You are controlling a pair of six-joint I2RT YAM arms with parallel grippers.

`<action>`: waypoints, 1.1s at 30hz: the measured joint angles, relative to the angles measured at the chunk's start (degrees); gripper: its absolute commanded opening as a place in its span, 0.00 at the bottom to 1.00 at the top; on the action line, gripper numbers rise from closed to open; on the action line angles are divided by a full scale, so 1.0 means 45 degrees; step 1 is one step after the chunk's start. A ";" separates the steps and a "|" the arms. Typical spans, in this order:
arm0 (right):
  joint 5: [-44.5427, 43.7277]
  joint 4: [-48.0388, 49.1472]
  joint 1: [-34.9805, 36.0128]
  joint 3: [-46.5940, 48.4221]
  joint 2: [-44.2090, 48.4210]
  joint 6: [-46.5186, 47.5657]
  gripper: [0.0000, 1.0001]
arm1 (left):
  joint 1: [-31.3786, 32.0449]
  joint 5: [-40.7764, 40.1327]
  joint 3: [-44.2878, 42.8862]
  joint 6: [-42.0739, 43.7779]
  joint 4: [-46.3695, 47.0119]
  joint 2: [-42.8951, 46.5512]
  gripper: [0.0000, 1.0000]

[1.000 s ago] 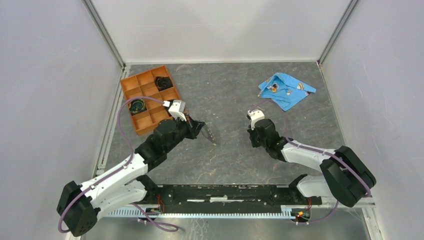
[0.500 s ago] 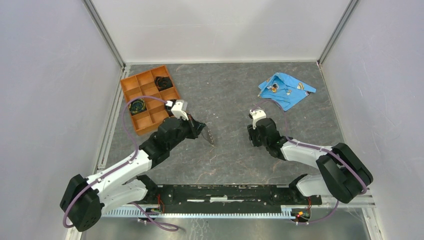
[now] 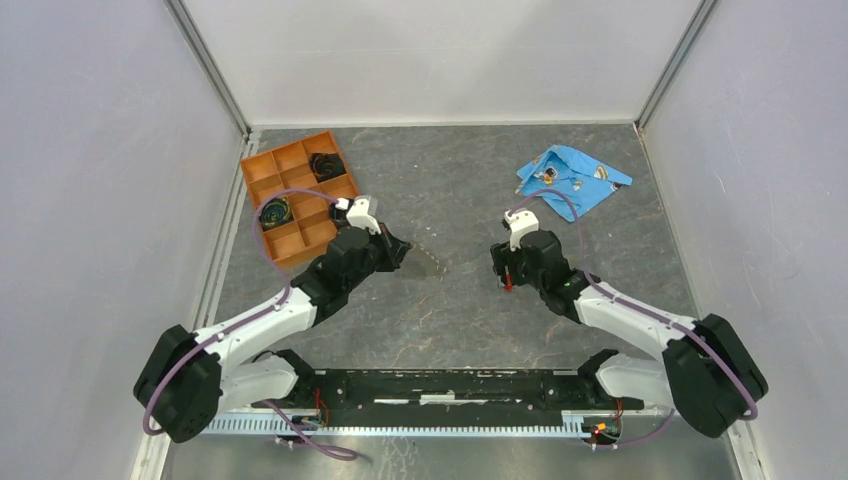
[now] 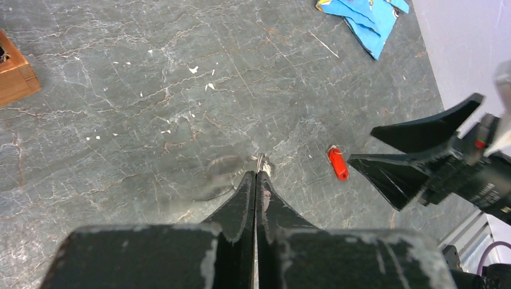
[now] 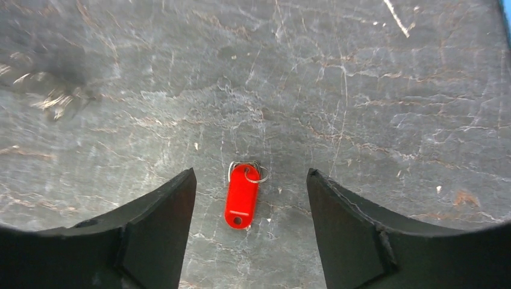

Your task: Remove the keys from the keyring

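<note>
A small red key (image 5: 242, 195) lies flat on the grey table with a small wire loop (image 5: 257, 173) at its head. It sits between the fingers of my right gripper (image 5: 250, 174), which is open and touches nothing. From above, the red key (image 3: 508, 285) shows just under my right gripper (image 3: 505, 270). My left gripper (image 4: 256, 174) is shut, with the thin silvery keyring (image 4: 261, 161) pinched edge-on at its tips and a blurred grey shape beside it. The red key (image 4: 338, 163) lies to its right, apart from it. My left gripper (image 3: 405, 256) is left of centre.
An orange compartment tray (image 3: 300, 195) stands at the back left with black coiled rings (image 3: 325, 165) in it. A crumpled blue cloth (image 3: 570, 182) printed with small cartoon pictures lies at the back right. White walls with metal rails enclose the table.
My right gripper has opened, and the red key now lies on the table between its fingers. Both grippers have shifted slightly. The left stays shut.
</note>
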State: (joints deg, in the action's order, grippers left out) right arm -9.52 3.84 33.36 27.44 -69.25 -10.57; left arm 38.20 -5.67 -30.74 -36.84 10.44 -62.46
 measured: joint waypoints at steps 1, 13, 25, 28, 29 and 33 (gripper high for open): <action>0.0015 -0.0097 0.0000 0.0053 0.0214 0.0029 0.82 | -0.0010 -0.0063 -0.0039 -0.0049 0.0107 -0.0170 0.02; 0.0913 -0.1627 0.0000 0.0622 0.3507 0.0583 0.98 | -0.0223 -0.0704 -0.0981 -0.0321 0.1467 -0.2633 0.03; 0.1899 -0.2803 0.0000 0.0865 0.4794 0.0758 0.98 | -0.0272 -0.2118 -0.1583 -0.0340 0.2098 -0.5406 0.07; 0.1928 -0.2885 0.0000 0.0865 0.4896 0.0763 0.98 | -0.0272 -0.2346 -0.1608 -0.0335 0.2035 -0.6105 0.11; 0.1928 -0.2909 0.0000 0.0860 0.4920 0.0763 0.98 | -0.0272 -0.2399 -0.1632 -0.0335 0.1977 -0.6266 0.13; 0.1923 -0.3050 0.0000 0.0865 0.4988 0.0772 0.98 | -0.0272 -0.2429 -0.1904 -0.0325 0.1904 -0.6421 0.29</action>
State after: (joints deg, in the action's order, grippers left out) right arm -0.86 -9.89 33.36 31.33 -46.81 -7.09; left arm 36.97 -16.60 -39.31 -38.30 19.00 -91.35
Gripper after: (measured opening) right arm 0.979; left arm 0.205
